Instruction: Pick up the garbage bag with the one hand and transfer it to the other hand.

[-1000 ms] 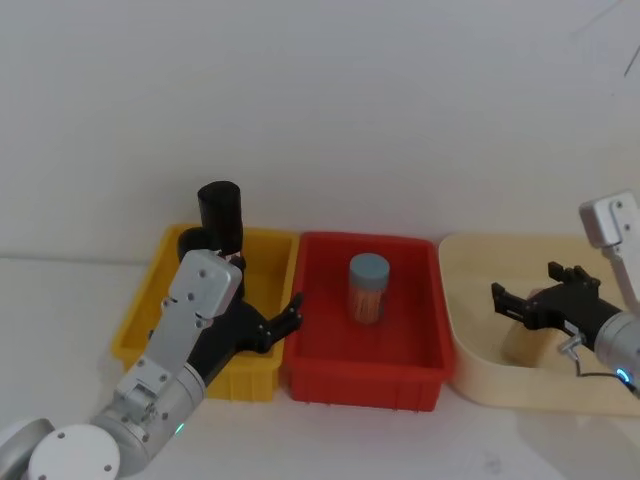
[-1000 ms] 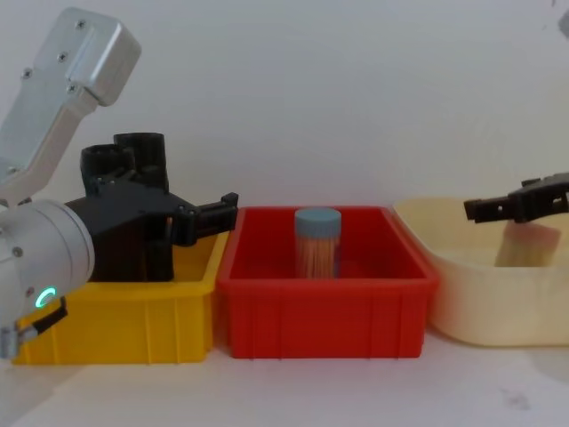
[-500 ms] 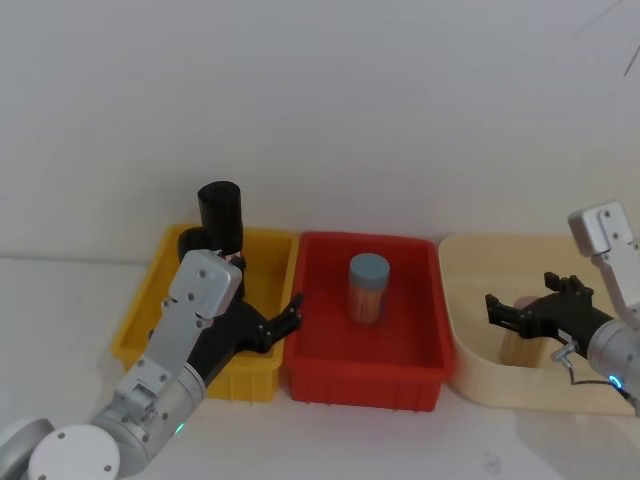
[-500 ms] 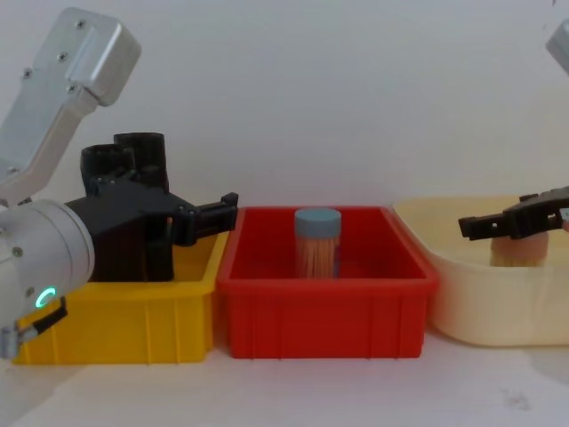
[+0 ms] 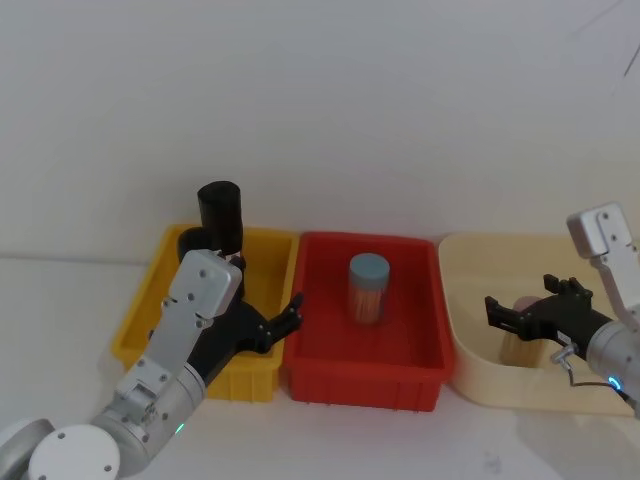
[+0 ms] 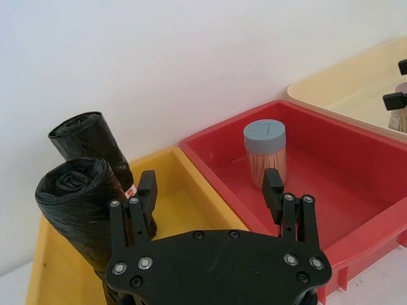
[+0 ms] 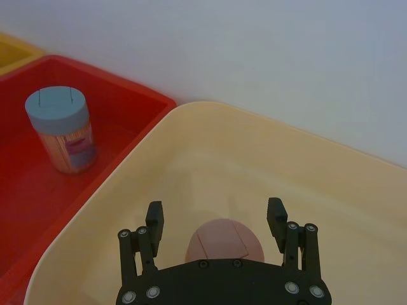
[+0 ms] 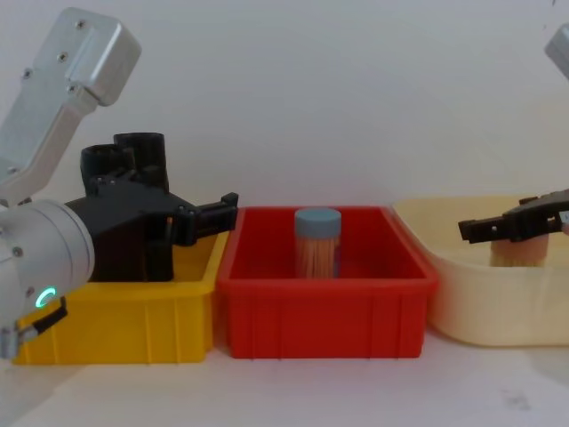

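No legible text: sticker point(image 6: 130, 189) on black roll point(image 6: 86, 136) and jar label point(image 7: 77, 148) both unreadable

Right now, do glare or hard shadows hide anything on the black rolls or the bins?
Left wrist view: no glare; the plain black roll looks matte, with soft grey highlights on its wrinkles. Head view: even light, only a faint shadow under the red bin. Chest view: a darker band under the red bin's rim.
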Robot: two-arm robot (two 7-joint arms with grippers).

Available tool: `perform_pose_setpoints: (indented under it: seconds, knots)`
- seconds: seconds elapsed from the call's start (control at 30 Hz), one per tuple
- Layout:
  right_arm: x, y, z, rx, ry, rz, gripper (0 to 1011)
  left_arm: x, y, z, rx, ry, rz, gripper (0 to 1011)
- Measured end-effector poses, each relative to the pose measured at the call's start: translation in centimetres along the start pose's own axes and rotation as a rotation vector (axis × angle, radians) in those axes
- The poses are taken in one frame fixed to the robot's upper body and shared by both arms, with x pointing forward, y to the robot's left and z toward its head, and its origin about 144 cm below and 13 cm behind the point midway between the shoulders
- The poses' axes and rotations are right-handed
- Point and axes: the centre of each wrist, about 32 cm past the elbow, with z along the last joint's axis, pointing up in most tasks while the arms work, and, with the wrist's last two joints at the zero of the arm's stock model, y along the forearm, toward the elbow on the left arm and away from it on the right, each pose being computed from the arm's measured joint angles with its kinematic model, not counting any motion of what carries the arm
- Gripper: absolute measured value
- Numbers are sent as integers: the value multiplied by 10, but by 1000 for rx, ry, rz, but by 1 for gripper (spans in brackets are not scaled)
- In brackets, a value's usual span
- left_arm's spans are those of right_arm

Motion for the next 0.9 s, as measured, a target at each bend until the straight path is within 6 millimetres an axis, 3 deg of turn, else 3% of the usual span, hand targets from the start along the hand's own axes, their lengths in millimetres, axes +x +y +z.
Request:
perform_pose_setpoints:
  seconds: [0.9]
  knots:
    - [-1,-2,0,3,1,-1,1001,7,0,7,-11,0,-56,1001]
